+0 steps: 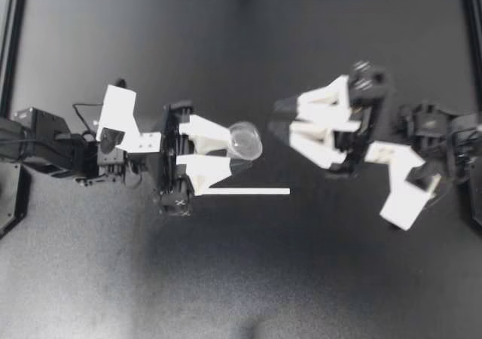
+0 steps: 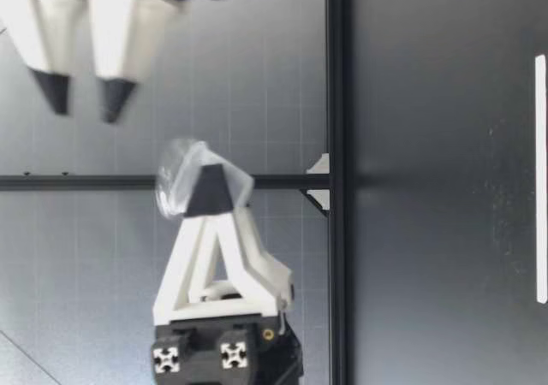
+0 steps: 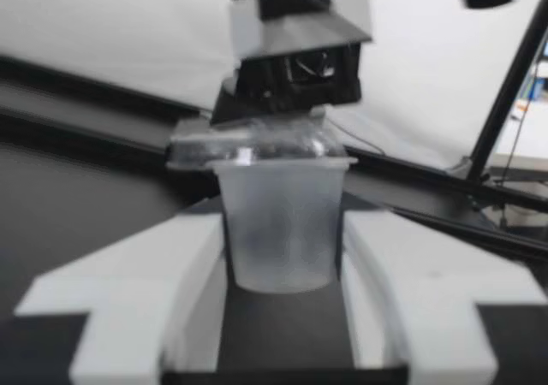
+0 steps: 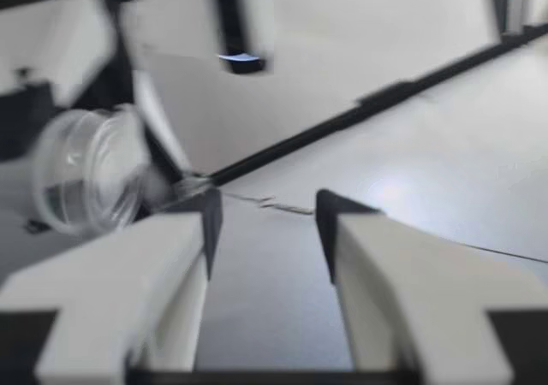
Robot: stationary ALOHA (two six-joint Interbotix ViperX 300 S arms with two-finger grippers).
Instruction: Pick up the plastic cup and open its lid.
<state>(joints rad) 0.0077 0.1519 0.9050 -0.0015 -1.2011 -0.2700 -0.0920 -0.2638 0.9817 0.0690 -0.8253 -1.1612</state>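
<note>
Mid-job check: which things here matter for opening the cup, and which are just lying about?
In the job:
plastic cup
its lid, still on
left gripper, shut on the cup
right gripper, open, facing the cup

Lying about:
white strip on the table

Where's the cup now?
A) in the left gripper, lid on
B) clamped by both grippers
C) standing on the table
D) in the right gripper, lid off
A: the left gripper has a finger on each side of the cup, with the lid on; the right gripper is open and apart from it.
</note>
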